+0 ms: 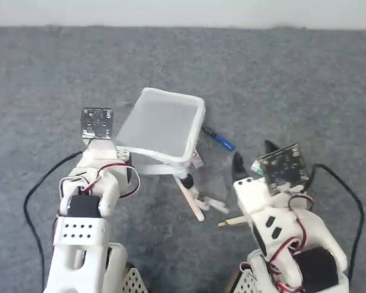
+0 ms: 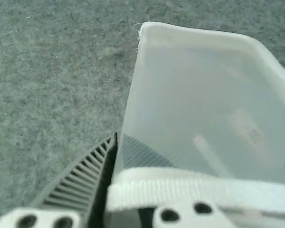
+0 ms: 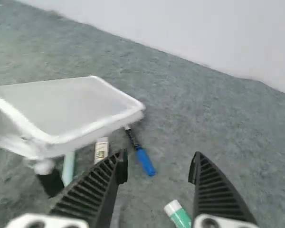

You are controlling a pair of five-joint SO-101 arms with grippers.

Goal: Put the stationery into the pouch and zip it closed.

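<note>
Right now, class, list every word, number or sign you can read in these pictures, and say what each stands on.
No text can be read.
The small white tube by the pouch: dark print, too blurred to read.
The circuit board on an arm's wrist: markings too small.
The blue pen: no print shows.

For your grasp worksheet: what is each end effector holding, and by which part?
The left end effector grips the pouch by its zipper edge. The right end effector is open, holding nothing.
</note>
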